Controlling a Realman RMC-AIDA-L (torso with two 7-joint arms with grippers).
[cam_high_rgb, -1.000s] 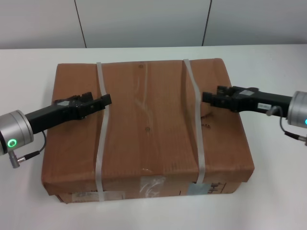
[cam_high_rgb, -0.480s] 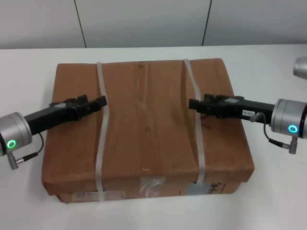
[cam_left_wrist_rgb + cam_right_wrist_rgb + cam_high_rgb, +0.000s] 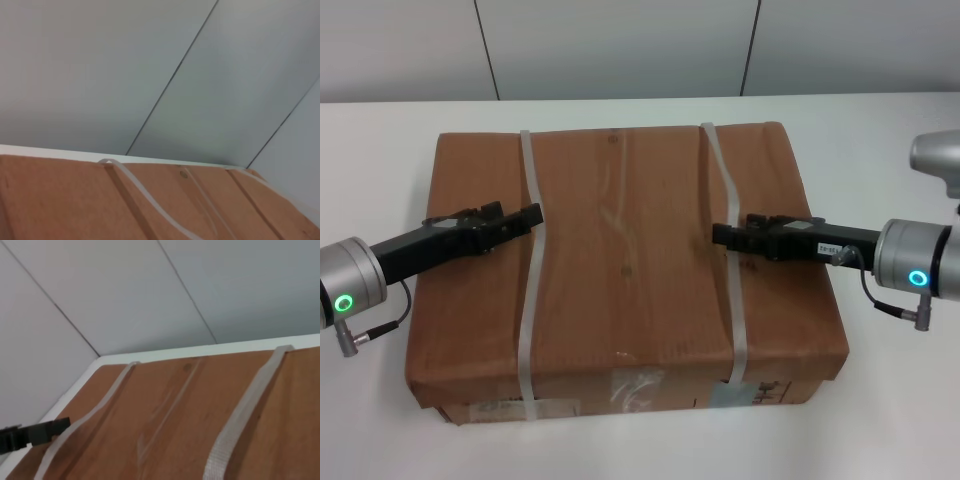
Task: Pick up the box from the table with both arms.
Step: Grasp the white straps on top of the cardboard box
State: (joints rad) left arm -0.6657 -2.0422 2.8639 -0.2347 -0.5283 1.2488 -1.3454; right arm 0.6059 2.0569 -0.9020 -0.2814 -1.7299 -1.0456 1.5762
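Observation:
The box (image 3: 630, 270), a flat brown carton with two white straps, lies on the white table (image 3: 380, 140). My left gripper (image 3: 532, 215) lies low over the box top, its tip at the left strap (image 3: 530, 320), which bends beside it. My right gripper (image 3: 720, 235) lies low over the top from the right, its tip at the right strap (image 3: 734, 300). The left wrist view shows the box top (image 3: 60, 200) and a strap (image 3: 145, 200). The right wrist view shows the box top (image 3: 170, 430), both straps and, far off, the left gripper (image 3: 35, 432).
A grey panelled wall (image 3: 620, 45) stands behind the table's far edge. White tabletop shows on both sides of the box and in front of it (image 3: 880, 420). A grey label and tape (image 3: 640, 390) sit on the box's front side.
My right gripper has moved left and nearer across the box top, up to the right strap. My left gripper has drawn back slightly to the left.

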